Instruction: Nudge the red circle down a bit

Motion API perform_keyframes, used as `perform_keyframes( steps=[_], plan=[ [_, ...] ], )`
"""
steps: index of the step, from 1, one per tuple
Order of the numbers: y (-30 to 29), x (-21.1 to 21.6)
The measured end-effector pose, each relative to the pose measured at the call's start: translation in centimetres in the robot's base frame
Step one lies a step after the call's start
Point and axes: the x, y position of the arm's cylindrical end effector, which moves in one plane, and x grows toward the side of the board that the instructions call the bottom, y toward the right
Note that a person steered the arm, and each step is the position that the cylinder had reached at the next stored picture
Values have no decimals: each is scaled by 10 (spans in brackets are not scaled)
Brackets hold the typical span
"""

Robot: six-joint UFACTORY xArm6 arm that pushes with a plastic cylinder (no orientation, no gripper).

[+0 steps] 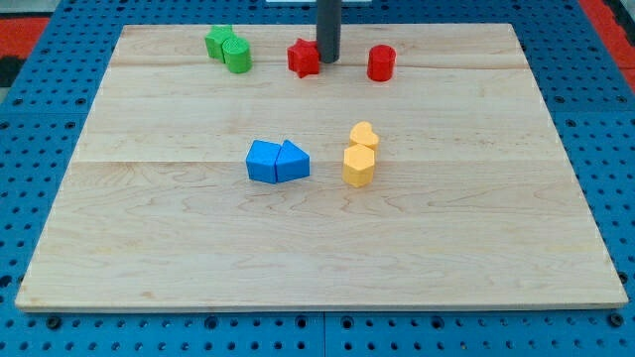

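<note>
The red circle [381, 62], a short red cylinder, stands near the view's top, right of centre. My tip [328, 59] comes down at the view's top centre, about fifty pixels left of the red circle and apart from it. The tip sits right beside the red star [304, 58], at that block's right edge; contact cannot be told.
Two green blocks [228, 48] stand together at the top left. Two blue blocks [277, 162] touch each other at the board's middle. A yellow heart [364, 135] sits just above a yellow hexagon [358, 167]. The wooden board [317, 248] lies on a blue pegboard.
</note>
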Motion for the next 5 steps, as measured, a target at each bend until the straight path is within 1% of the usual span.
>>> perform_keyframes(
  steps=[2,3,4,5],
  plan=[
    [-48,0],
    [-43,-3],
    [42,-15],
    [80,-16]
  ],
)
